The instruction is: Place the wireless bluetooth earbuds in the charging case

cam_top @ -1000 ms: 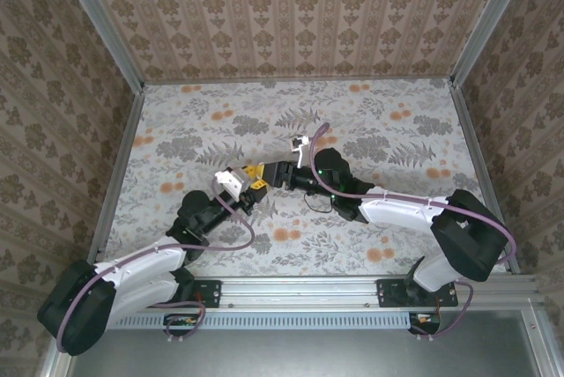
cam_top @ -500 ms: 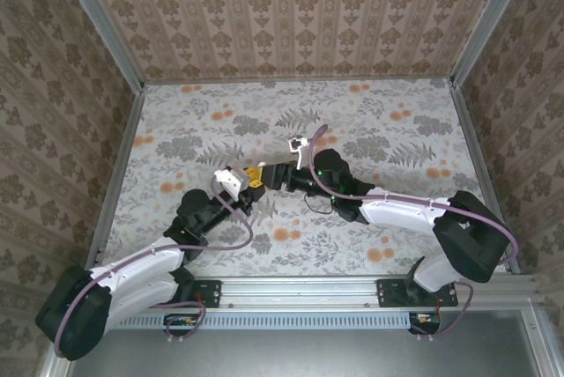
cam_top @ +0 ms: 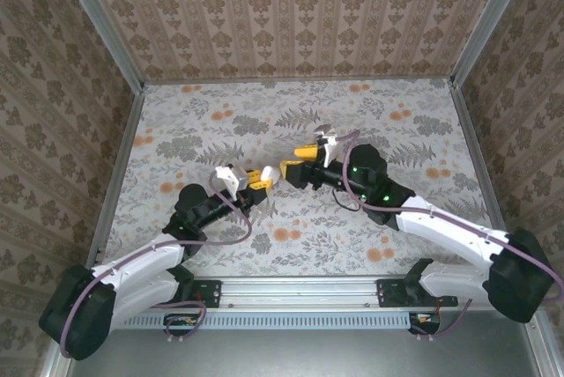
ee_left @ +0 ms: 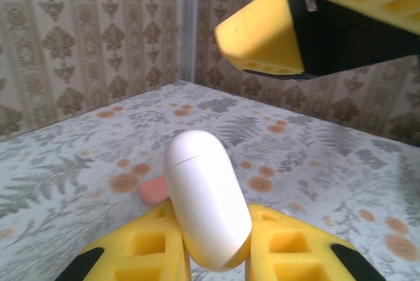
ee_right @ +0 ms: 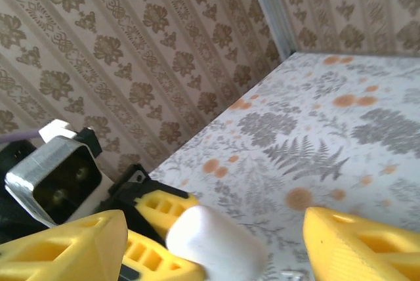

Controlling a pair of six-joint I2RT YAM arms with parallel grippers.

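Note:
The charging case (ee_left: 207,202) is a glossy white pebble with its lid seam closed, standing tilted between the yellow fingers of my left gripper (ee_left: 213,218), which is shut on its lower end. From above, the case (cam_top: 268,173) sticks out of the left gripper (cam_top: 258,179) toward the right gripper (cam_top: 294,169). In the right wrist view the case (ee_right: 216,241) sits between the spread jaws of my right gripper (ee_right: 215,225), which is open and not touching it. One right finger (ee_left: 262,31) hangs above the case. The earbuds are out of view.
An orange-pink rounded lump (ee_left: 155,190) shows at the left fingers, beside the case. Patterned walls with metal corner posts (cam_top: 97,25) enclose the table on three sides. The left wrist camera housing (ee_right: 62,179) faces the right gripper closely.
The right arm has drawn back to the right, and its gripper has come away from the case and now stands open. The left gripper keeps the case in nearly the same place.

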